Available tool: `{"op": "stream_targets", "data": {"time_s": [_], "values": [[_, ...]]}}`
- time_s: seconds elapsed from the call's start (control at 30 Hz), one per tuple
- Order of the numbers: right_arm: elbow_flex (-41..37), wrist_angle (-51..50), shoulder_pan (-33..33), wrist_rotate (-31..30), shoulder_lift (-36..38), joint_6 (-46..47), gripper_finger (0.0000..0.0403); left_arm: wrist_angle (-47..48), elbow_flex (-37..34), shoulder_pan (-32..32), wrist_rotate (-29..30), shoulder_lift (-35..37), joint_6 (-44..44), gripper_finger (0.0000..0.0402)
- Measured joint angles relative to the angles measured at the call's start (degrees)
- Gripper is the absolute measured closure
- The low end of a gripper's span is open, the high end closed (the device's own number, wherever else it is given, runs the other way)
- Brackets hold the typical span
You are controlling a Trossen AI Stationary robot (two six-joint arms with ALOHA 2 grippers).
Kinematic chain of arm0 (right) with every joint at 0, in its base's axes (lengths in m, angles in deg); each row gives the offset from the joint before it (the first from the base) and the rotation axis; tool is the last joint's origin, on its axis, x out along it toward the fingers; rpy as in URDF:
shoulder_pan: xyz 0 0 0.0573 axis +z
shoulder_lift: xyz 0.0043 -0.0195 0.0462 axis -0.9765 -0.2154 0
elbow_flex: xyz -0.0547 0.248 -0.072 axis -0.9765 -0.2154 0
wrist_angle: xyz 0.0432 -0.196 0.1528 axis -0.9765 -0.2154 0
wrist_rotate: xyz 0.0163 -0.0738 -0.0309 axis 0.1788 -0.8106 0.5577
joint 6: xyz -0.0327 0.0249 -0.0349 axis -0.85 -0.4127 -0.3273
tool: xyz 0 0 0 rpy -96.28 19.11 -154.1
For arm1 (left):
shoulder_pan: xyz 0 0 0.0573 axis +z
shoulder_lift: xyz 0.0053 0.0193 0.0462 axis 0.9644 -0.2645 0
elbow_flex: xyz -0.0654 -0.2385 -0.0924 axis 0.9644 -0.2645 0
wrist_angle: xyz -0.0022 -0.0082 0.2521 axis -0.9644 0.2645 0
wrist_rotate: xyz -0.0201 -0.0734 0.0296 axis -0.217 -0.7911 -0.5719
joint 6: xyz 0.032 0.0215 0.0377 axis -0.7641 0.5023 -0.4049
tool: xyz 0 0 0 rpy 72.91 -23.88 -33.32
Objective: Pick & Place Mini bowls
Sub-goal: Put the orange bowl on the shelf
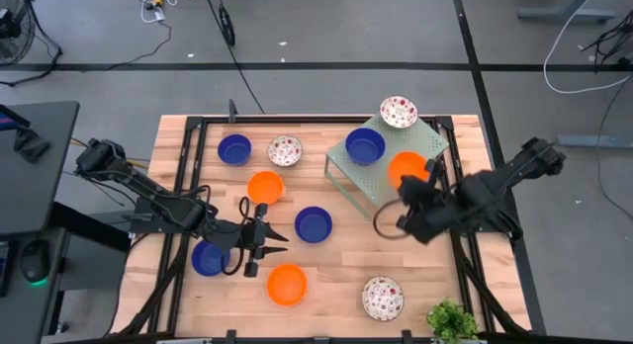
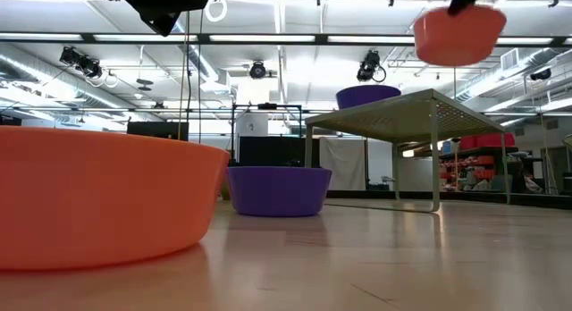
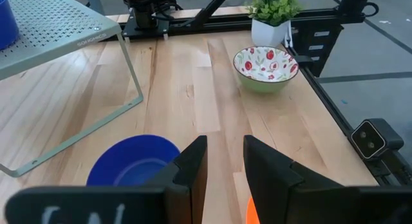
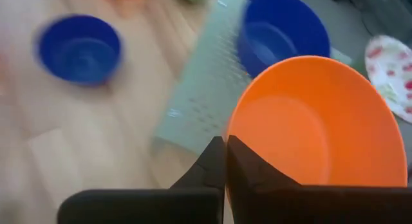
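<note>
1. Mini bowls, small round plastic, scattered over wooden table (image 1: 336, 265): dark blue bowl (image 1: 313, 223) centre frame, white red-speckled bowl (image 1: 382, 298) lower right, more at upper left.
2. Right gripper (image 1: 415, 191) right of centre, clenched on rim of solid orange bowl (image 1: 406, 169); held clear above pale green perforated metal rack (image 1: 425, 141), likely for setting down there.
3. Second dark blue bowl (image 1: 364, 145) already on rack top.
4. Left gripper (image 1: 277, 244) lower left of centre, fingers parted narrowly, gripping nothing; hovering near another orange bowl (image 1: 286, 284), probably waiting.
</note>
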Motion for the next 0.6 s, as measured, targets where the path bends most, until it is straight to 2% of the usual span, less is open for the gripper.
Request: {"op": "stream_targets", "data": {"time_s": [0.3,0.4,0.6], "values": [[-10.14,6.24,-12.80,7.85,3.37,-12.97,0.0400,0.09,0.00,0.00,0.00,0.00,-0.07,0.0296],[-11.55,9.02,-15.64,9.85,3.37,-17.67,0.0399,0.09,0.00,0.00,0.00,0.00,-0.07,0.0296],[-12.03,10.13,-20.35,10.17,3.37,-22.86,0.0398,0.09,0.00,0.00,0.00,0.00,-0.09,0.0296]]}}
